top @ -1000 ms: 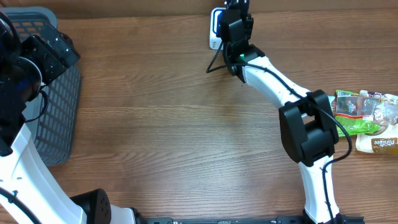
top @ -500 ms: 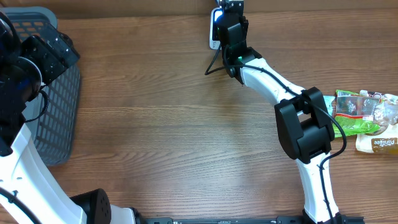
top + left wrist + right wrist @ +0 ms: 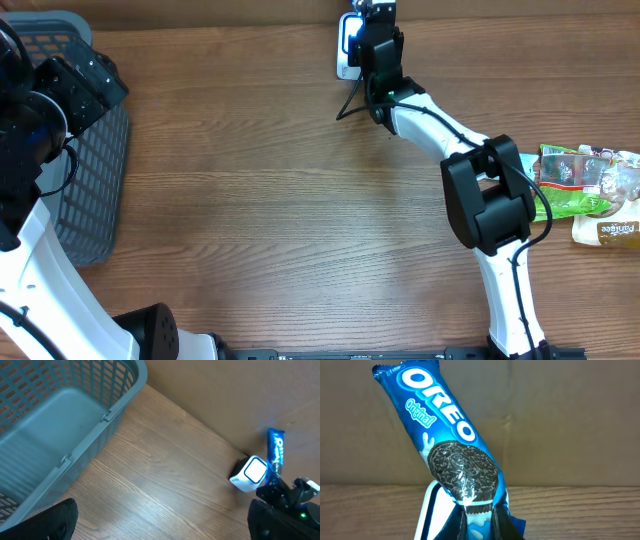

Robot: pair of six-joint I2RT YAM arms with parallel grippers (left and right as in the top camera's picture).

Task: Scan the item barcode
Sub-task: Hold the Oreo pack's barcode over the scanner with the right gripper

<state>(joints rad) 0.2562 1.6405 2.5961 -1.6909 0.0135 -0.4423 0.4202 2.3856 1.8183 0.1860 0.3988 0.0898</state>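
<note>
Nudging back a shade to the right since half a second ago, the right gripper [image 3: 372, 12] sits at the far edge of the brown wooden table [image 3: 250, 200], right over the small white box scanner with the blue-lit face [image 3: 346, 58]. From overhead, the left gripper [image 3: 88, 82] hangs above the grey plastic mesh basket [image 3: 100, 215] on the left, and a cluster of green and tan snack packets [image 3: 585, 188] lies at the right edge, well apart from the action. Over to the left wrist view: its jaws stand spread wide with nothing between them, the basket below, and across the table the blue Oreo biscuit pack [image 3: 275, 449] stands nearly upright just beside the scanner. Now the right wrist view: the jaws are clenched on the pack's bottom end, the pack tilting up and to the left against the brown cardboard backdrop [image 3: 560, 420], with the scanner's white edge just beneath it.
</note>
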